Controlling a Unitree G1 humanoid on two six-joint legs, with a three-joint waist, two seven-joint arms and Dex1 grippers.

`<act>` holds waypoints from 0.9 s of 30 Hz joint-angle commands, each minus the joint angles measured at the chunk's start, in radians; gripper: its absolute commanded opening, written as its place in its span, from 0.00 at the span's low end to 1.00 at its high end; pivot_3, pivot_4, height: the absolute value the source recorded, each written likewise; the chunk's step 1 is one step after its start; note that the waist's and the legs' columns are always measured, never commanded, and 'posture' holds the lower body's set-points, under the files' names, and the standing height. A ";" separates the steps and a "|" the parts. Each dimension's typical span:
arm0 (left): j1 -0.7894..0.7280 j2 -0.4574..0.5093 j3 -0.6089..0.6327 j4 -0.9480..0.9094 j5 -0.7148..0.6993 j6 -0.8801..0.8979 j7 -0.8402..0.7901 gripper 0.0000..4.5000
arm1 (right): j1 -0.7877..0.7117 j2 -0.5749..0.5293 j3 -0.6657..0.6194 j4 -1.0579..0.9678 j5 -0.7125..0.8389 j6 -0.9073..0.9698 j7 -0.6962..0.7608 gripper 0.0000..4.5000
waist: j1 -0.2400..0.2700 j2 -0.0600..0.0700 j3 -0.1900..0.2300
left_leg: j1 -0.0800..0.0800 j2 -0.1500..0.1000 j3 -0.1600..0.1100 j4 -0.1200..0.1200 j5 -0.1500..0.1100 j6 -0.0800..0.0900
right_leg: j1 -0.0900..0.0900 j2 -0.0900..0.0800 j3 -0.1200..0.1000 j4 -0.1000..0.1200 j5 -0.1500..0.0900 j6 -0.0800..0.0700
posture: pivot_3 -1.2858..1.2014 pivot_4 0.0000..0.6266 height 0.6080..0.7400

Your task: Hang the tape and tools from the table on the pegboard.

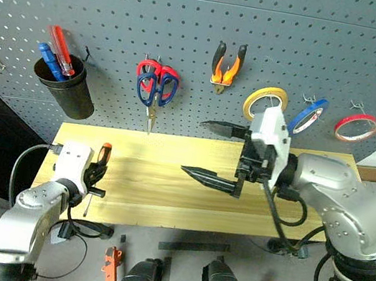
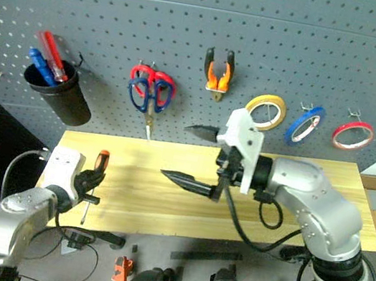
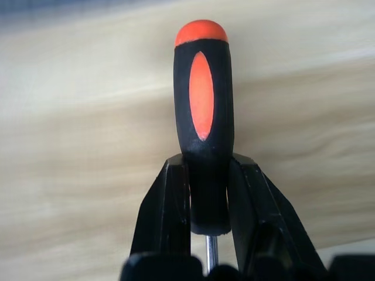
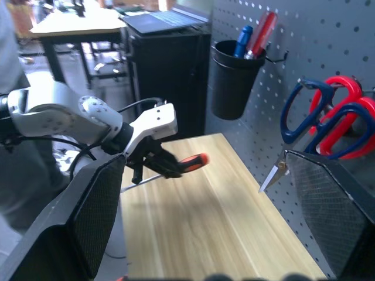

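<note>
Screwdriver (image 3: 202,126), slim, with an orange-and-black handle and a thin metal shaft, is clamped between the two black fingers (image 3: 167,211) of the left gripper (image 1: 96,177). That gripper is narrowed onto the lower handle, with the orange cap pointing away from the wrist and the shaft running back between the fingers. It is held just above the left end of the long tabletop of light yellowish wood (image 1: 165,187).

Behind the table stands the large grey-blue pegboard (image 1: 192,32), dotted with rows of small holes. Taking the pegboard as the landmark: at its centre, small pliers with orange-and-black handles (image 1: 228,64) hang with the handles up. Left of them hang two pairs of scissors on one spot, dark blue handles (image 1: 155,89) overlapping red handles (image 1: 155,71), blades pointing down. Further left, a black plastic cup (image 1: 66,86) is hooked to the board with a red screwdriver (image 1: 63,49) and a blue screwdriver (image 1: 48,60) standing in it. Right of the pliers hang three tape rolls in a row: a yellow ring (image 1: 265,101), then the thin blue ring of tape with a white core (image 1: 308,116), then a red ring (image 1: 356,127).

In front of the pegboard's centre, above the table, the right gripper (image 1: 218,153) points sideways toward the left end, its fingers spread wide and holding nothing.
</note>
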 commanded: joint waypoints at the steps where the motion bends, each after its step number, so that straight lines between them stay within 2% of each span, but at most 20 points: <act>1: -0.014 -0.027 0.017 -0.147 0.003 -0.092 0.026 0.12 | -0.045 -0.013 -0.041 0.018 0.013 -0.043 0.041 1.00 | 0.005 0.000 0.000 | 0.000 0.000 0.000 0.000 0.000 0.000 | 0.000 0.000 0.000 0.000 0.000 0.000 | 0.44 0.37 1.00; 6: -0.145 -0.015 0.070 -0.217 0.022 -0.196 0.064 0.12 | -0.087 -0.037 -0.056 0.102 -0.022 -0.090 0.083 1.00 | 0.017 0.000 -0.001 | 0.000 0.000 0.000 0.001 0.000 0.000 | 0.000 0.000 -0.001 0.002 0.000 0.000 | 0.45 0.34 1.00; 12: -0.444 0.059 0.156 -0.147 0.023 -0.219 0.128 0.12 | -0.122 -0.046 -0.061 0.165 -0.042 -0.138 0.123 1.00 | 0.025 -0.001 -0.002 | 0.000 0.000 0.001 0.002 0.001 -0.001 | -0.001 0.001 -0.001 0.004 0.000 0.000 | 0.46 0.30 1.00; 18: -0.674 0.058 0.189 -0.079 -0.022 -0.187 0.185 0.12 | -0.139 -0.032 -0.053 0.206 -0.065 -0.175 0.148 1.00 | 0.026 -0.006 -0.006 | -0.001 -0.001 0.001 0.002 0.001 -0.001 | -0.001 0.000 -0.004 0.002 0.001 0.000 | 0.47 0.26 1.00; 21: -0.701 0.074 0.213 -0.036 -0.020 -0.199 0.192 0.12 | -0.144 -0.023 -0.048 0.224 -0.074 -0.190 0.152 1.00 | 0.024 -0.006 -0.009 | -0.001 -0.001 0.001 0.002 0.001 -0.001 | -0.001 0.000 -0.005 0.002 0.001 0.001 | 0.47 0.25 1.00; 27: -0.657 0.113 0.272 0.108 -0.003 -0.280 0.177 0.12 | -0.160 -0.004 -0.045 0.238 -0.089 -0.200 0.157 1.00 | 0.023 -0.008 -0.012 | -0.001 -0.001 0.000 0.002 0.002 -0.003 | -0.003 0.000 -0.005 0.005 0.001 0.001 | 0.47 0.25 1.00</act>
